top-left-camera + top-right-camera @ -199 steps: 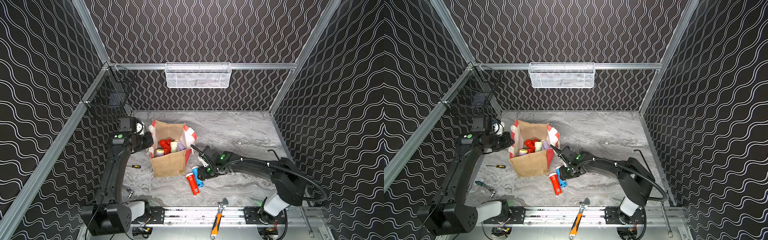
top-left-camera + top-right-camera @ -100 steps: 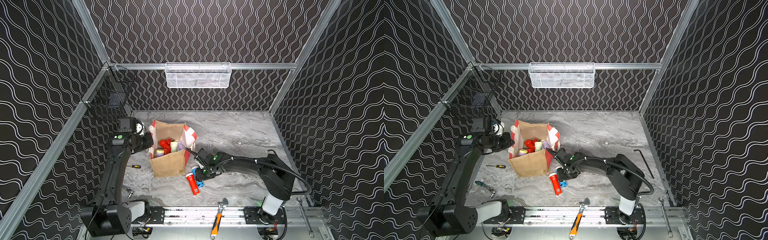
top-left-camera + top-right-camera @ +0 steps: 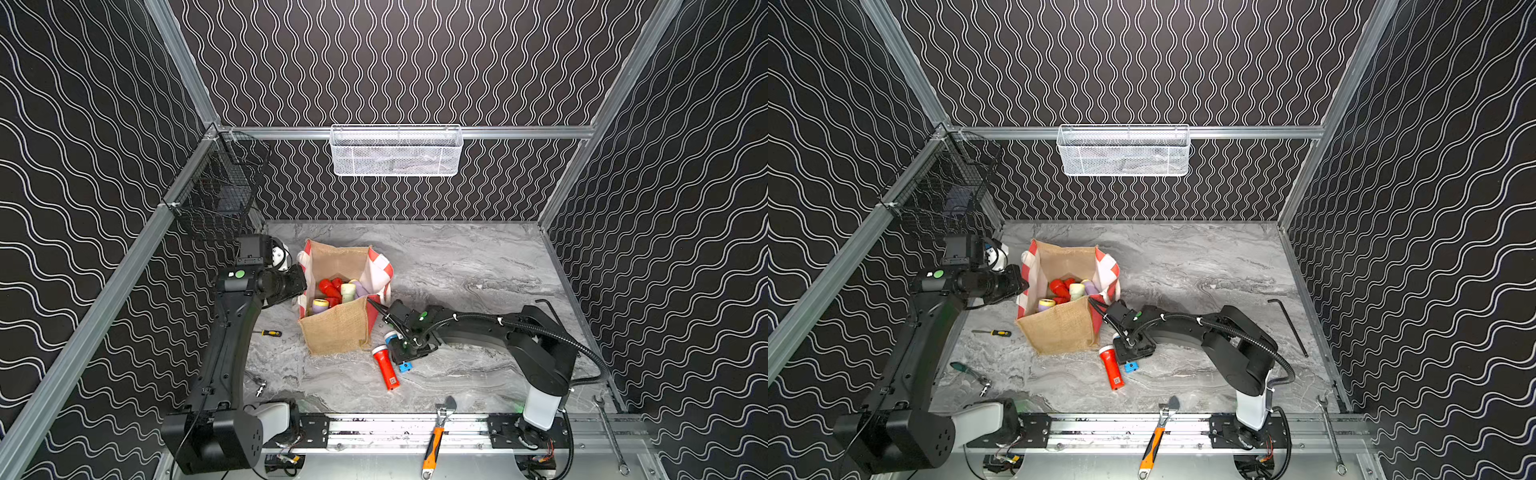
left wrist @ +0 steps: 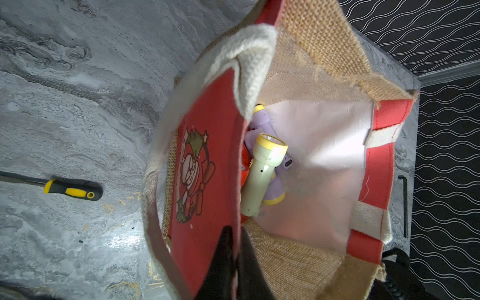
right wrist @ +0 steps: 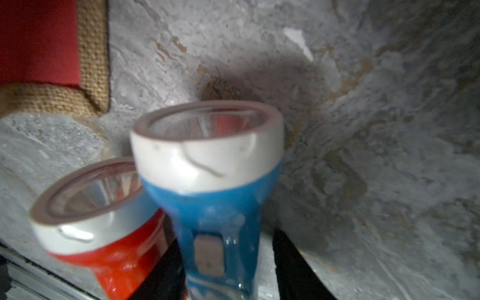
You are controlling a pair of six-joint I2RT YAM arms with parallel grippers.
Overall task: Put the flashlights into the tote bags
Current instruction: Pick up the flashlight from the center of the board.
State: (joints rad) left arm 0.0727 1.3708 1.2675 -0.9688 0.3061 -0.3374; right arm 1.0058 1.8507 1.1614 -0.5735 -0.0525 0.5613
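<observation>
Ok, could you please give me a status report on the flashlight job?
Left pincer shut on red panel of tote bag. Right pincer part open around blue flashlight beside the bag. Red flashlight lies close alongside.

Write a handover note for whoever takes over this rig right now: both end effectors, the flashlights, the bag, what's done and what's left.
The left end effector is shut on the red side panel of the tote bag, whose mouth stands open.
The right end effector is part open around the blue flashlight, low over the table beside the bag. The flashlight is not lifted.
Done: several flashlights, red, lilac and pale green, lie inside the bag.
Left: bag the blue one, then the red flashlight lying on the table right next to it.
</observation>
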